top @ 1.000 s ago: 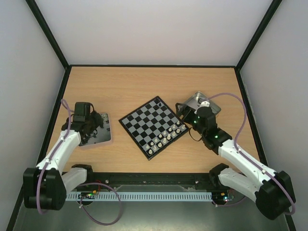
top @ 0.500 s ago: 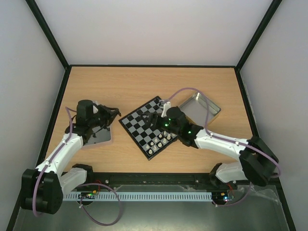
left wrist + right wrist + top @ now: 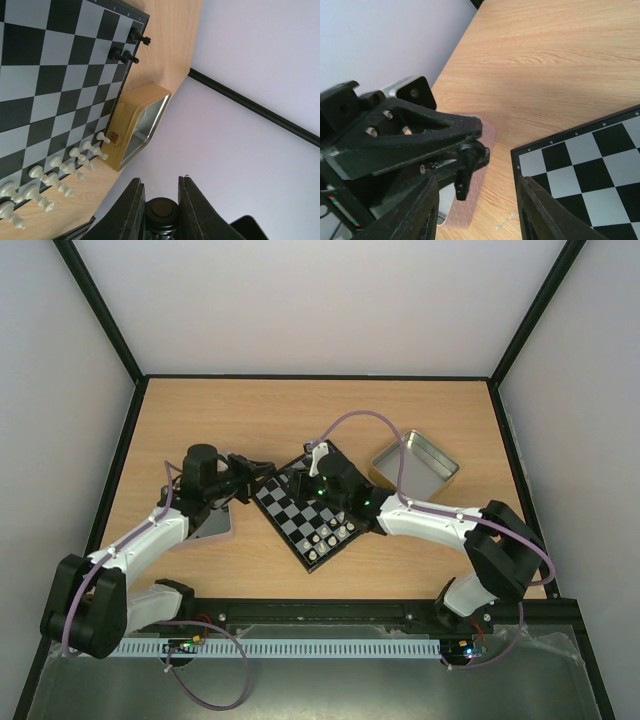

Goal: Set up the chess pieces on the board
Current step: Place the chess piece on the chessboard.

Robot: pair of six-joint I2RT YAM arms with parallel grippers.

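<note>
The board (image 3: 300,515) lies angled at the table's middle, with white chess pieces (image 3: 335,530) lined along its near right edge. Three black chess pieces (image 3: 131,46) stand at its far corner. My left gripper (image 3: 264,468) hovers by the board's left corner, shut on a black chess piece (image 3: 162,214), whose round base shows between the fingers. My right arm stretches across the board, and its gripper (image 3: 291,482) faces the left one. In the right wrist view the right gripper (image 3: 477,185) is open, and the held black piece (image 3: 464,172) hangs just ahead between its fingers.
An open metal tin (image 3: 415,462) sits right of the board. A pinkish tin lid (image 3: 215,525) lies left of the board under the left arm. Black frame rails and white walls bound the table.
My right arm swung from the right tin across the board to its left corner, its jaws narrowing. My left arm carried the black piece from the left tin toward the board.
</note>
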